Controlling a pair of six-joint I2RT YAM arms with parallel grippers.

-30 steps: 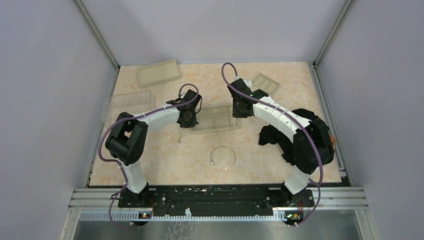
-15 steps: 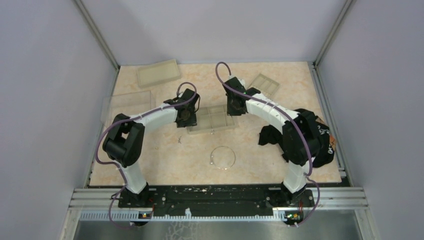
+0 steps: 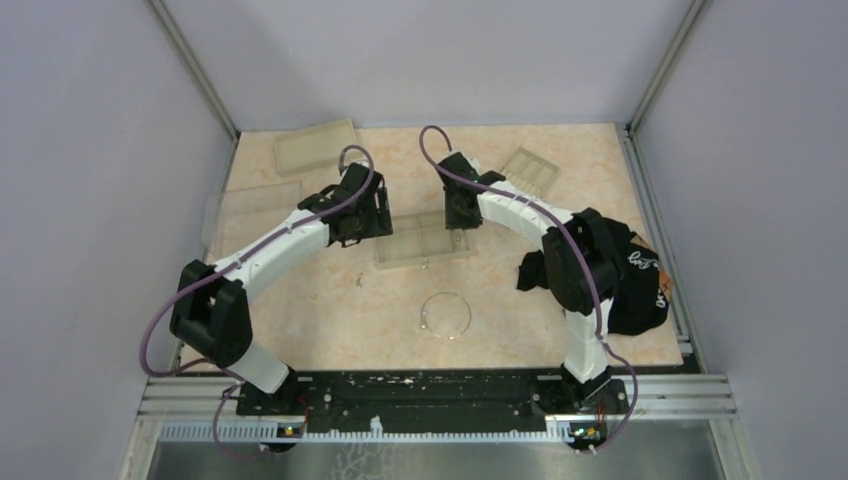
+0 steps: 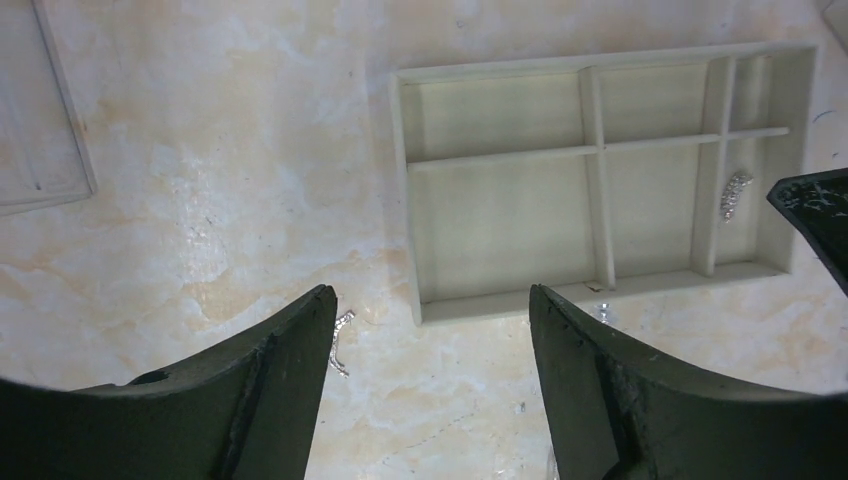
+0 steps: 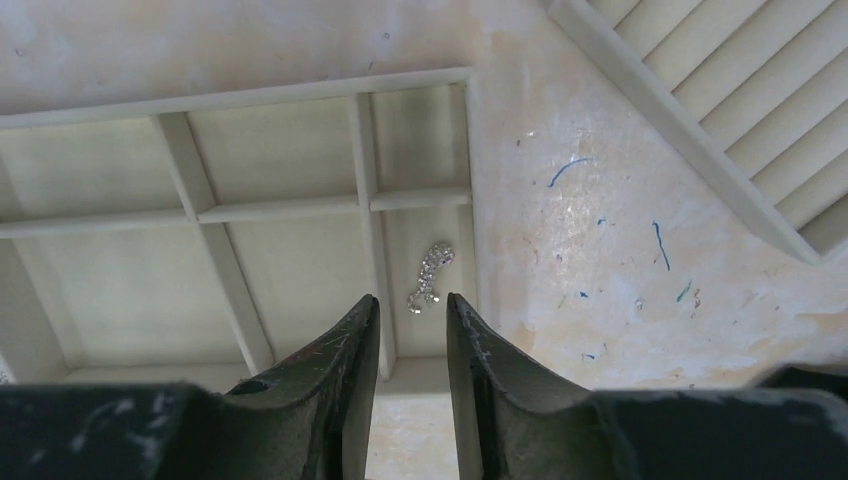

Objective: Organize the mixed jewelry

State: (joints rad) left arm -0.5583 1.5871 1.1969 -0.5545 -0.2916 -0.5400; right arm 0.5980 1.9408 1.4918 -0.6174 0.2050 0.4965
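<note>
A beige compartment tray (image 3: 425, 238) lies mid-table between my grippers. A sparkly silver piece (image 5: 431, 274) lies in its narrow right-end compartment (image 4: 734, 193). My right gripper (image 5: 412, 298) hovers just over that end (image 3: 458, 210), jaws a little apart and empty. My left gripper (image 4: 432, 292) stands open and empty at the tray's left near corner (image 3: 365, 215). A small silver bit (image 4: 340, 340) (image 3: 357, 281) lies on the table beside its left finger. A tiny stud (image 4: 603, 312) sits by the tray's near rim. The thin silver wire hoop (image 3: 447, 294) rests nearer the arm bases.
A black cloth (image 3: 620, 275) is heaped at the right edge. A flat beige tray (image 3: 318, 146) lies at the back left, a ridged tray (image 3: 530, 167) at the back right (image 5: 720, 90), and a clear lid (image 3: 255, 205) at the left.
Both grippers have opened. The right gripper moved left over the tray's right end, where the sparkly piece now lies free. The left arm stretched out and its gripper lifted back from the tray.
</note>
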